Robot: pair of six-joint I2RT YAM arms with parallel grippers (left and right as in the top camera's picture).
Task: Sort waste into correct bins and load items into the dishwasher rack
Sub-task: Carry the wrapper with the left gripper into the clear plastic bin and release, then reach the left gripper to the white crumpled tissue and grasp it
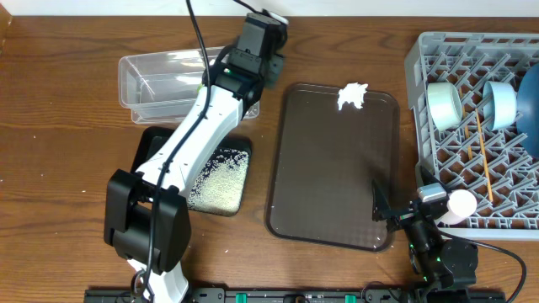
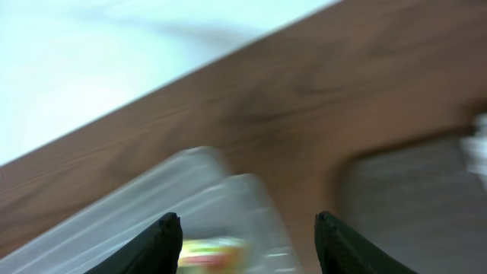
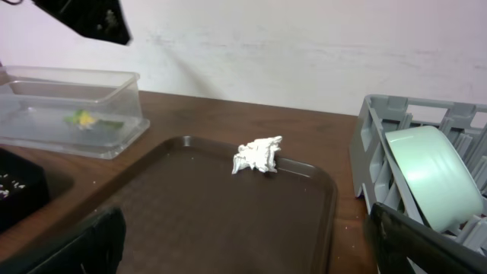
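Left gripper (image 2: 247, 242) part open, empty, beside clear tub (image 1: 160, 84), upper left; right gripper (image 3: 251, 251) spread wide; tissue (image 1: 353, 95) on brown tray (image 1: 328, 185).

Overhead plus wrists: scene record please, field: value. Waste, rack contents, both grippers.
tissue: on brown tray's far edge, not binned
wrapper: in tub
rice: in black tray
rack: green bowl, blue bowl, chopsticks, plate, cup at near edge
left gripper: over tub's end, jaws open, empty
right gripper: at brown tray's near end, jaws open, empty
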